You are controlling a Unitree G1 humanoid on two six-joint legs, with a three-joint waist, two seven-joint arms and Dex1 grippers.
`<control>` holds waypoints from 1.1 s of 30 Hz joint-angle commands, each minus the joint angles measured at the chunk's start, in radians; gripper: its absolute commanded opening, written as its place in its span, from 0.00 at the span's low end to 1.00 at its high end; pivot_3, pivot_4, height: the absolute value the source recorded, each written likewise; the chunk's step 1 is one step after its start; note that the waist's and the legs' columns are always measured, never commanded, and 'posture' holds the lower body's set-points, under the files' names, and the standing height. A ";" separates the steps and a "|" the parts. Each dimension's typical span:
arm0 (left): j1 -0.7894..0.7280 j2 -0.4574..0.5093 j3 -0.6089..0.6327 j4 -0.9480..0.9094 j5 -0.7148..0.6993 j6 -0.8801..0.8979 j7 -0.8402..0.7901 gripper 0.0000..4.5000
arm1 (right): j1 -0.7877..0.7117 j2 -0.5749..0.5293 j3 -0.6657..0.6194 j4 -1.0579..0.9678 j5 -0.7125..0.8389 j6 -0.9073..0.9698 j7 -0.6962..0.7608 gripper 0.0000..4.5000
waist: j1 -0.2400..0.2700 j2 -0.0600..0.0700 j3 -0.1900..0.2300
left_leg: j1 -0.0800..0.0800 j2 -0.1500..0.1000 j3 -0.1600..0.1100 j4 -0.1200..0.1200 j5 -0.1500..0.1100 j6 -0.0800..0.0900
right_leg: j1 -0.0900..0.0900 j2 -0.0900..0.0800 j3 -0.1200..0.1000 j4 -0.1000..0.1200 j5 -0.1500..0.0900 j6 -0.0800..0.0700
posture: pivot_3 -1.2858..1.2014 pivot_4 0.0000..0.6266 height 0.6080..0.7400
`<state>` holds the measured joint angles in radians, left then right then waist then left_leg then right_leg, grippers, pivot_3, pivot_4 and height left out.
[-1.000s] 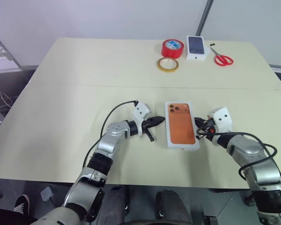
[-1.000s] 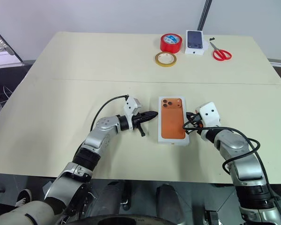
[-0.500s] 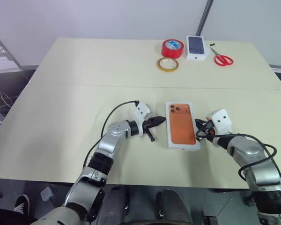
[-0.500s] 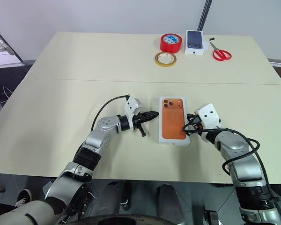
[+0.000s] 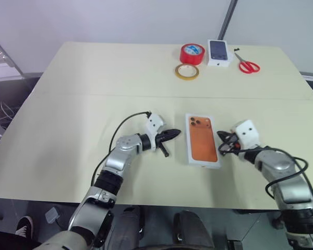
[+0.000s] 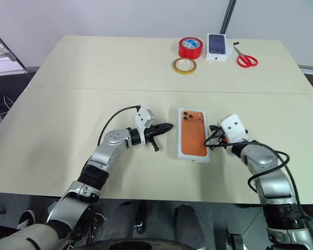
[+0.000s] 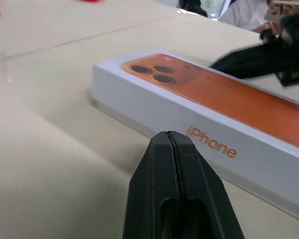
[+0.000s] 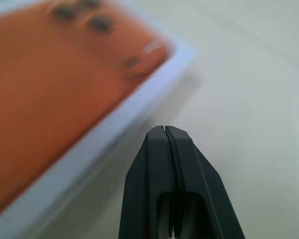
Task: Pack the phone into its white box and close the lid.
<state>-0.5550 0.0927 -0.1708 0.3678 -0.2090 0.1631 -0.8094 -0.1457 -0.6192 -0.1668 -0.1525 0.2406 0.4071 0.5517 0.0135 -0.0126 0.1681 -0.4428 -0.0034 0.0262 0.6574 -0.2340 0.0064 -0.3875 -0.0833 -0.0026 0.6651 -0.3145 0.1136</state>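
The white box [image 5: 202, 140] is lying flat near the front middle of the cream desk [image 5: 83, 104], its long side running away from the robot. Its top face is showing an orange-copper phone back with three dark lenses at the far left corner, and its white side wall is carrying orange "iPhone" lettering in the left wrist view. It is looking closed, so whether the orange face is a printed cover or the phone itself cannot be told, and nothing inside is showing.

The left pincer [image 5: 173, 134] is sitting just left of the box with its black fingers pressed together, gripping nothing. The right pincer [image 6: 213, 141] is sitting just beside the box's right edge, fingers likewise pressed together and empty.

Wide bare desk is stretching to the left and behind the box. Along the far edge a red tape roll [image 5: 192, 53], a yellow tape ring [image 5: 187, 71], a small white box printed with a dark phone [image 5: 219, 52] and red scissors [image 5: 247, 64] are resting, well apart from the pincers
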 commanded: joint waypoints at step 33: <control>0.017 0.295 0.180 -0.246 -0.082 0.178 -0.065 0.94 | 0.029 -0.114 -0.109 -0.052 0.249 -0.003 0.345 1.00 | -0.004 0.001 -0.003 | 0.012 0.000 -0.001 0.001 -0.003 0.003 | 0.014 -0.003 0.000 -0.003 -0.001 0.000 | 0.52 0.24 0.91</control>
<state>-0.5564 0.3697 -0.0101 0.1635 -0.2760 0.3562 -0.8525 -0.1190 -0.7135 -0.2303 -0.2033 0.4601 0.4347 0.8529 0.0098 -0.0114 0.1652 -0.4302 -0.0031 0.0255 0.6582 -0.2366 0.0090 -0.3728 -0.0865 -0.0029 0.6624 -0.3151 0.1140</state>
